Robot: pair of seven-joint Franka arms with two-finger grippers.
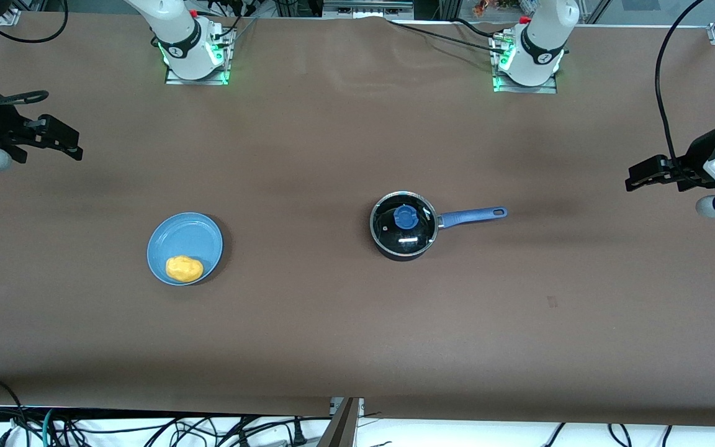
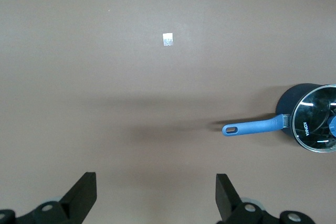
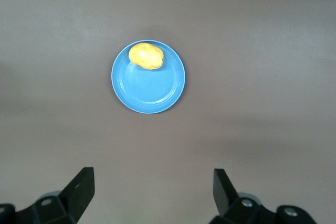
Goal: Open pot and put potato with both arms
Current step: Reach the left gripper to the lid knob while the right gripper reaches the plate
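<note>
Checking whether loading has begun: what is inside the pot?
The pot has its lid on. Through the glass only dark reflections show, so its contents cannot be told. The potato lies on the plate.

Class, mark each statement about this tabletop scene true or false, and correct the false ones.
1. The metal-rimmed glass lid sits on the small black saucepan. True.
2. The yellow-orange potato lies inside the saucepan. False: it rests on the flat light-blue plate.
3. The left gripper has its jaws open and empty. True.
4. The right gripper grips the potato. False: its jaws are open and empty, above the table.
5. The saucepan's long blue handle points toward the plate. False: it points toward the left arm's end.
</note>
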